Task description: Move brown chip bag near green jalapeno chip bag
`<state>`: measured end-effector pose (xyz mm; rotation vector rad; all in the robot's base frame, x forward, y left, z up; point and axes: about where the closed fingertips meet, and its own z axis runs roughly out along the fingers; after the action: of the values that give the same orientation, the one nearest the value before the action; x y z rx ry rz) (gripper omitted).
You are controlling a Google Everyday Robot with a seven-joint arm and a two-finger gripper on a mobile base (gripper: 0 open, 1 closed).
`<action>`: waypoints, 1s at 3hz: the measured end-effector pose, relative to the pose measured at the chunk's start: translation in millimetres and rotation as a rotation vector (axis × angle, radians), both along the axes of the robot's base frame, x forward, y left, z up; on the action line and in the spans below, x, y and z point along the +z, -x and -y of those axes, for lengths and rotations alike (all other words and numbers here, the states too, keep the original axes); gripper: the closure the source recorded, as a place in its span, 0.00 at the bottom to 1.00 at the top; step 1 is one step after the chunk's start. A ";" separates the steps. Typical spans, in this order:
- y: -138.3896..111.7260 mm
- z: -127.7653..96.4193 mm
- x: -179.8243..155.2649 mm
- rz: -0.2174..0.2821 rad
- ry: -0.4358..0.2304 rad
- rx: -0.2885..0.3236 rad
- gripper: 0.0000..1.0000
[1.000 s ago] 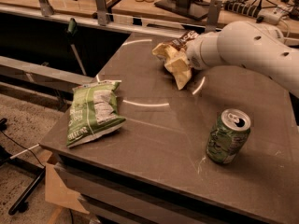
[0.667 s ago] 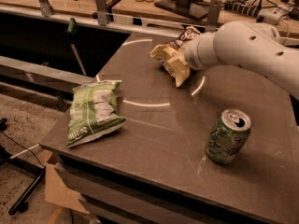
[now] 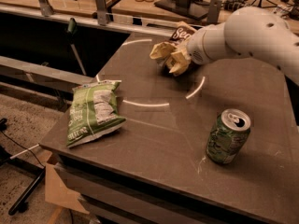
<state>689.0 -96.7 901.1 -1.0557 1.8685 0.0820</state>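
Gripper (image 3: pixel 181 59) is at the far side of the table (image 3: pixel 159 143), clamped on the crumpled brown bag (image 3: pixel 163 50) (which mostly hides it). I judge this the grasp step. The green bag (image 3: pixel 93 111) lies well apart at the near-left corner, so next I'd swing the brown bag over and set it down just beside the green one.

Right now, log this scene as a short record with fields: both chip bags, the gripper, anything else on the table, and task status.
brown chip bag: crumpled at the gripper, over the far side of the table
green jalapeno chip bag: lying flat near the table's front left corner
gripper: at the end of the white arm, mostly hidden by the brown chip bag
green soda can: upright, front right of the table
status: the two bags are well apart, not yet near each other
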 end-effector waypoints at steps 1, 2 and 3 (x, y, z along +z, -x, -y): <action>25.7 -12.8 42.3 -0.001 -0.054 0.152 1.00; 54.1 -24.6 64.3 0.001 -0.027 0.342 1.00; 88.5 -33.3 60.8 -0.044 0.015 0.505 1.00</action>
<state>600.4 -63.4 961.9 -1.5247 1.6018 0.3865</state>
